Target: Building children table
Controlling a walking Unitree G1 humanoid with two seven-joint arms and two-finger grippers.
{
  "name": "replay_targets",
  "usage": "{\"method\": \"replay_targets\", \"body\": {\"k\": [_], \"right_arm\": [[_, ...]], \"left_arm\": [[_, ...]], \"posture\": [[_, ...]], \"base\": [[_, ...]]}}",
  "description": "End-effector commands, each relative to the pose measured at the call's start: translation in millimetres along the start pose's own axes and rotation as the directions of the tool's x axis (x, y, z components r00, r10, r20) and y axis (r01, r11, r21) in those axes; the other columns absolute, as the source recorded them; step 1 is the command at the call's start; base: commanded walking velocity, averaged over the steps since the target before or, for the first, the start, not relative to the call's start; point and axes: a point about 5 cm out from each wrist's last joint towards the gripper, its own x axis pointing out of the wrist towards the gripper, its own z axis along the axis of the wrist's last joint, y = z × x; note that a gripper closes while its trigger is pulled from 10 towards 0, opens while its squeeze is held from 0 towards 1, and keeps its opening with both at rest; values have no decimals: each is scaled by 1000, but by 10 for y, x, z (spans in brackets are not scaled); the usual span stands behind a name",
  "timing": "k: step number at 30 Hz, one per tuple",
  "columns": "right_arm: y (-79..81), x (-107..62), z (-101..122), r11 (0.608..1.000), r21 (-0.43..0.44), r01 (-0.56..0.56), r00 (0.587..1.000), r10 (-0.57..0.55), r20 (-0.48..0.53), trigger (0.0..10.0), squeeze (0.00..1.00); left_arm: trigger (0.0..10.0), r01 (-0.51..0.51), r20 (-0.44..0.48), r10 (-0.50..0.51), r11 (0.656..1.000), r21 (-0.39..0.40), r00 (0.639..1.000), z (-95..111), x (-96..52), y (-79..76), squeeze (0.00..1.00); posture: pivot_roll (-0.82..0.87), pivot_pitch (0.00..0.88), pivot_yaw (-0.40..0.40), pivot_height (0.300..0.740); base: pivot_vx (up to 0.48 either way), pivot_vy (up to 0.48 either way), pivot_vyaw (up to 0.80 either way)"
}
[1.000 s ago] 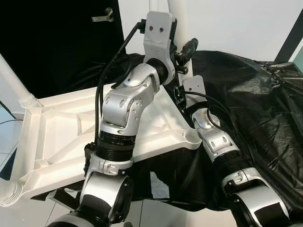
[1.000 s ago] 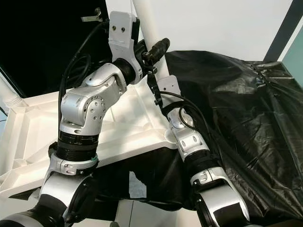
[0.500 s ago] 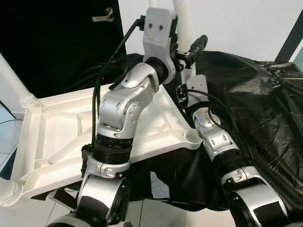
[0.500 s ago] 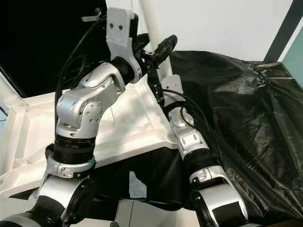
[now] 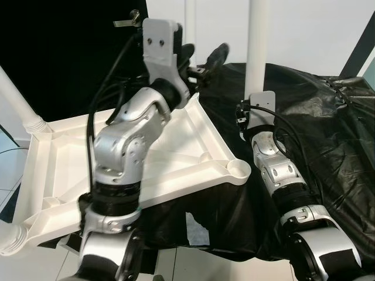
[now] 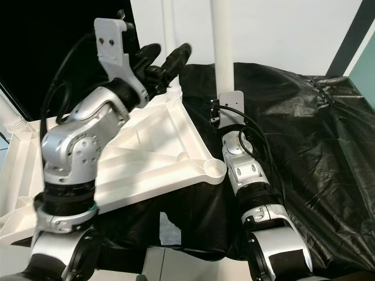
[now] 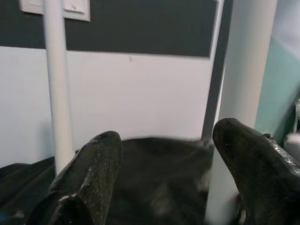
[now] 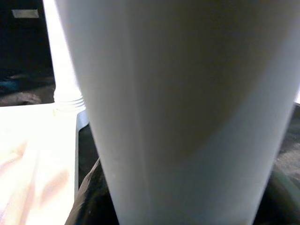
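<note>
Tabletop (image 5: pixel 176 155) of the children's table, white moulded plastic, lies upside down with its ribbed underside facing you, resting partly on black plastic sheeting (image 5: pixel 316 117) that spreads off to your right. You see an empty round socket (image 5: pixel 237 170) at its near right corner. At the far right corner a slim white leg (image 6: pixel 169 44) already stands upright, and another fitted leg (image 5: pixel 20 102) angles away at the far left corner, with a further one (image 5: pixel 10 239) poking out at the near left corner.

Your left hand (image 6: pixel 163 58) is raised over the far right corner of the tabletop, just beside the upright leg there. Its two black fingers (image 7: pixel 89 178) are spread apart and grasp nothing; in the left wrist view you look between them at the sheeting and a pale wall, with that slim leg to one side of them and the loose leg to the other.

Your right arm reaches up over the sheeting, just right of the tabletop's edge. A loose white leg (image 5: pixel 256 47) rises upright from the right hand (image 5: pixel 255 96), well clear of the empty socket. In the right wrist view this leg (image 8: pixel 183 112) sits right against the lens. The right hand's fingers are clenched on it.
</note>
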Motion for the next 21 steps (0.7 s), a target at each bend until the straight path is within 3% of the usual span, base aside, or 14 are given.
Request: {"method": "replay_targets", "body": {"k": [1,7,9,11,12,21], "right_arm": [[-14,5,-5,1000,25,10,1000,-10,-4,10000,0],[-9,-25,-14,999,12,-31,999,31,13,10000,0],[11,-61,-25,997,16,-73,997,73,22,10000,0],[11,-61,-25,997,16,-73,997,73,22,10000,0],[26,-82,-30,994,30,-100,995,100,26,10000,0],[70,-138,47,976,72,-204,976,198,91,10000,0]], "left_arm": [[10000,188,-15,-187,982,34,982,-38,-61,-76,0],[10000,160,-101,-154,985,58,983,-244,-156,18,0],[10000,145,-164,-134,988,54,977,-425,-239,57,0],[10000,145,-164,-134,988,54,977,-425,-239,57,0],[10000,136,-201,-121,989,63,972,-540,-292,83,0],[10000,182,-314,-141,978,105,939,-870,-517,106,0]], "posture": [[67,0,26,740],[68,0,25,740],[70,0,24,740],[70,0,24,740],[70,0,24,740],[63,0,25,740]], "base": [[0,0,0],[0,0,0],[0,0,0],[0,0,0],[0,0,0],[0,0,0]]}}
